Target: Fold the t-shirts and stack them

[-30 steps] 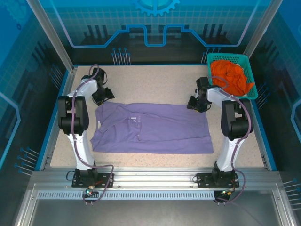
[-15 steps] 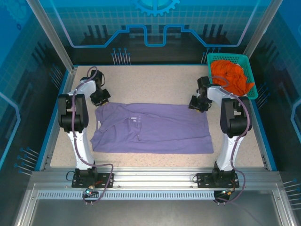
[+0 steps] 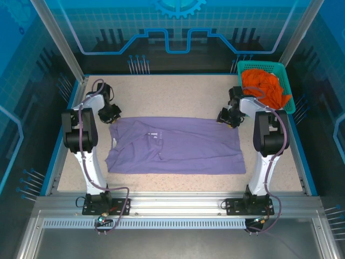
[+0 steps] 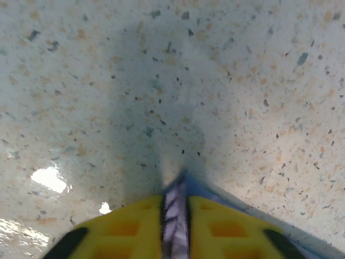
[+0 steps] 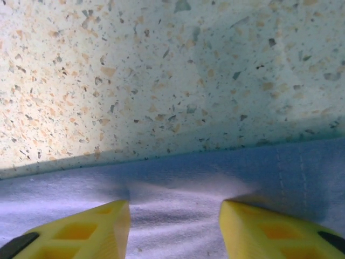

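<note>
Overhead first: the lavender t-shirt (image 3: 183,148) lies spread flat in the middle of the bench (image 3: 172,94), its long axis running left to right between the two arms. The collar end looks to lie toward the left arm and the straight hem toward the right. The small white lettering (image 3: 153,134) sits left of centre. The left claw (image 3: 111,116) is down at the shirt's far left corner, and the right claw (image 3: 225,118) is at its far right corner. From this height the jaws are too small to read.

The wrist cameras settle the grip. On the left wrist, the yellow fingers (image 4: 129,221) are pressed nearly together, with a thin upright fold of lavender cloth pinched between them and speckled bench beyond. On the right wrist, the yellow fingers (image 5: 91,232) stand well apart over the shirt's far edge. The cloth lies between and below them, slightly puckered but not pinched.

The overhead view adds the wider layout: the orange t-shirt (image 3: 264,89) is heaped in a teal basket (image 3: 269,66) at the far right corner of the bench, just beyond the right arm and apart from the lavender one.
</note>
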`<action>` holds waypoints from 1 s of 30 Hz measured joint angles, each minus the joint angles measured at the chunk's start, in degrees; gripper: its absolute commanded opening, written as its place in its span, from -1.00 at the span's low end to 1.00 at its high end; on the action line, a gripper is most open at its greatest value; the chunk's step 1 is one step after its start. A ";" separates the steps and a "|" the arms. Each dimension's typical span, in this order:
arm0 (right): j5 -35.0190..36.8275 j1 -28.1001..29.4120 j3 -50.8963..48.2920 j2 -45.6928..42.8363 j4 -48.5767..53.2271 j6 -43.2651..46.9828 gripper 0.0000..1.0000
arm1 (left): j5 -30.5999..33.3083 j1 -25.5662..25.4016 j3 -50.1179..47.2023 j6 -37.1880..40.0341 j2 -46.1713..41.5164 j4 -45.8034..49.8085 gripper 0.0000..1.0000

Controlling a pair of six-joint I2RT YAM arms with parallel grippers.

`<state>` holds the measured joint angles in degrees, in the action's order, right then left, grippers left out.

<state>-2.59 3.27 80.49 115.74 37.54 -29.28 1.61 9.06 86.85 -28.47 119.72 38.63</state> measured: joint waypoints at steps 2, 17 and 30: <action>0.15 0.00 0.09 -0.24 -0.11 -0.09 0.10 | 0.02 0.52 0.04 -0.15 -0.59 0.13 -0.04; -7.15 14.84 -3.43 -17.66 -12.24 0.48 0.03 | -4.09 -5.51 -7.15 -7.69 -21.73 -1.51 -0.17; -17.75 36.79 44.81 23.19 -4.44 5.86 -0.01 | -11.15 -5.57 -5.44 -9.55 -3.58 0.72 -0.42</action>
<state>-20.34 40.05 125.29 138.93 33.10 -23.42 -9.54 3.49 81.41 -38.02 116.14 39.35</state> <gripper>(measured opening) 0.493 0.290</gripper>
